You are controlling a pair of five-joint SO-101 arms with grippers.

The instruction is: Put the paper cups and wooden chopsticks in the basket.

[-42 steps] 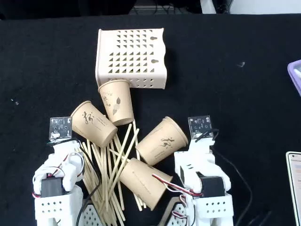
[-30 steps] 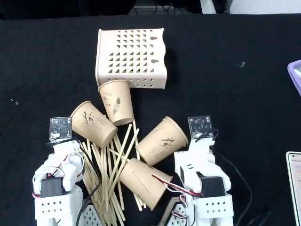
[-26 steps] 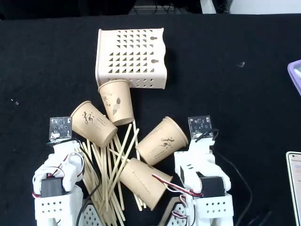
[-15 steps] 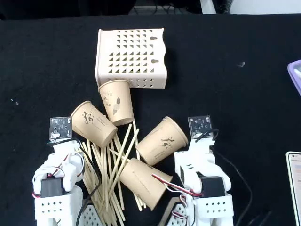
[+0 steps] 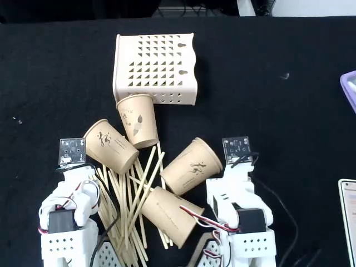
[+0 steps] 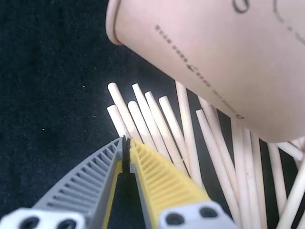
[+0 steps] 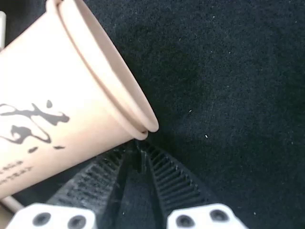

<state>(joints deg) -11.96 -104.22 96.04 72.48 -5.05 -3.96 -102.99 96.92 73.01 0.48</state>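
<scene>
Since the left tool (image 6: 125, 143) has its grey and yellow fingers pressed together with nothing between them, no grasp is under way on that side. Its tips sit just over the far ends of the pale wooden chopsticks (image 6: 152, 112). A tan paper cup (image 6: 205, 57) lies on its side across those sticks, just beyond. The black right tool (image 7: 138, 149) is likewise pressed together and empty, tips just beside the rolled rim of a second tan cup (image 7: 52, 105) lying on the black cloth surface (image 7: 228, 71).

Outward, in the high view there are four paper cups in all, every one tipped over on the surface. One cup (image 5: 110, 146) is near the left arm and one (image 5: 192, 166) near the right arm. One (image 5: 167, 216) lies between the arms on top of the sticks. One (image 5: 137, 119) is farthest out, just beside the basket, touching it or nearly so. The chopsticks are fanned in a loose heap between the arms, partly under the cups.

The cream perforated basket (image 5: 156, 61) sits at the far side, well apart from both tools, a perforated face turned up. Where its opening faces, cannot tell.

Progress, as judged: nothing done. No cup or stick is seen in the basket. Left to do: all four cups and the whole heap of chopsticks.
</scene>
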